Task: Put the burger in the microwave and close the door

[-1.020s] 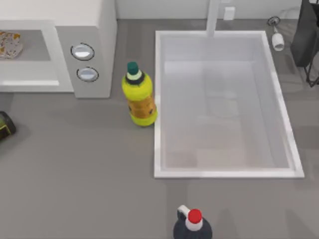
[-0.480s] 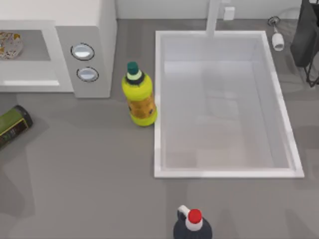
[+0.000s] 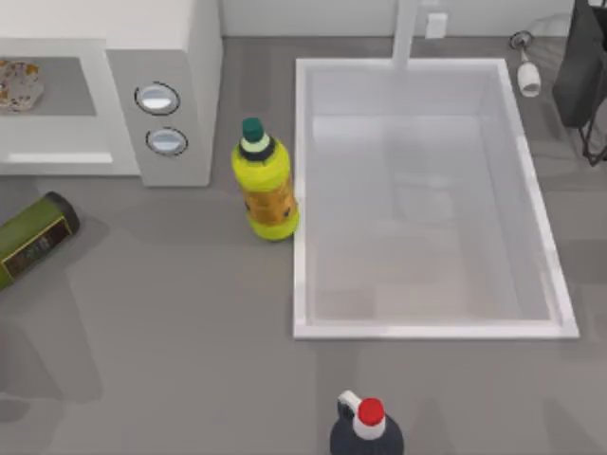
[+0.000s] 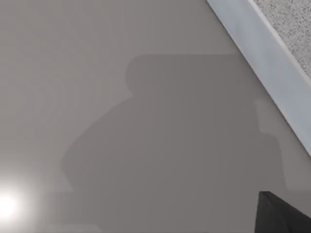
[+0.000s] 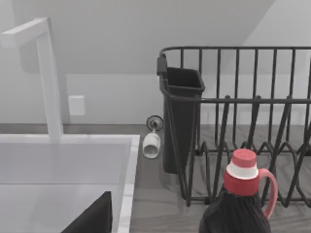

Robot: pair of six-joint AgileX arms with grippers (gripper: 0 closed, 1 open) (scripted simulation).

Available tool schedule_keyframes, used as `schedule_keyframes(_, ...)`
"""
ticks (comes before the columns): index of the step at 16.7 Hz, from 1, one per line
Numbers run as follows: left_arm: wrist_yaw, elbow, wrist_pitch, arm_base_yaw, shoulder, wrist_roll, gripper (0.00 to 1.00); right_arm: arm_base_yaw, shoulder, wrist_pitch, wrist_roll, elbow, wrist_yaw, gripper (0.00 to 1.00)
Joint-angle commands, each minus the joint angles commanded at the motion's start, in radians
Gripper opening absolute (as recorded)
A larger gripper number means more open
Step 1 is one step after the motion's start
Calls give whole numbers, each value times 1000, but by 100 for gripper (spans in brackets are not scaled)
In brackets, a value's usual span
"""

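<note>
The burger [image 3: 17,83] sat inside the microwave [image 3: 175,57] at the upper left of the top view, on the grey floor of the open cavity, close to the frame's left edge. The two silvery dials [image 3: 157,98] faced up from the grey side panel. How the door stood could not be told.

A yellow bottle [image 3: 266,185] with a green cap stood just beside the left rim of the white sink [image 3: 300,199], which took up the centre and right of the frame. A dark green cylinder [image 3: 33,237] with a yellowish label lay tilted on the grey surface [image 3: 180,313] at the left edge, below the microwave. A dark jug [image 3: 366,431] with a red cap stood at the bottom edge, and a black dish rack [image 3: 586,71] stood in the upper right corner.

The left gripper [image 4: 284,213] showed as a dark wedge in the corner of its wrist view, over bare, shadowed surface; whether it was wide or narrow could not be told. The right gripper [image 5: 92,218] showed as a dark wedge over the sink, facing the faucet [image 5: 46,73], rack and jug; its opening could not be told either.
</note>
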Motion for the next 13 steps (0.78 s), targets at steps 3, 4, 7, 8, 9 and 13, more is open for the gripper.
schedule_keyframes(3, -67, -103, 45, -115, -130, -114, 0, 0, 0, 0, 0, 0, 0, 100)
schedule_keyframes(4, -86, -133, 59, -150, -167, -148, 0, 0, 0, 0, 0, 0, 0, 100)
schedule_keyframes(7, -114, -176, 79, -197, -214, -194, 0, 0, 0, 0, 0, 0, 0, 100)
schedule_keyframes(8, -114, -176, 79, -197, -214, -194, 0, 0, 0, 0, 0, 0, 0, 100)
schedule_keyframes(9, -114, -176, 79, -197, -214, -194, 0, 0, 0, 0, 0, 0, 0, 100)
schedule_keyframes(13, -172, -155, 86, -224, -226, -215, 0, 0, 0, 0, 0, 0, 0, 100)
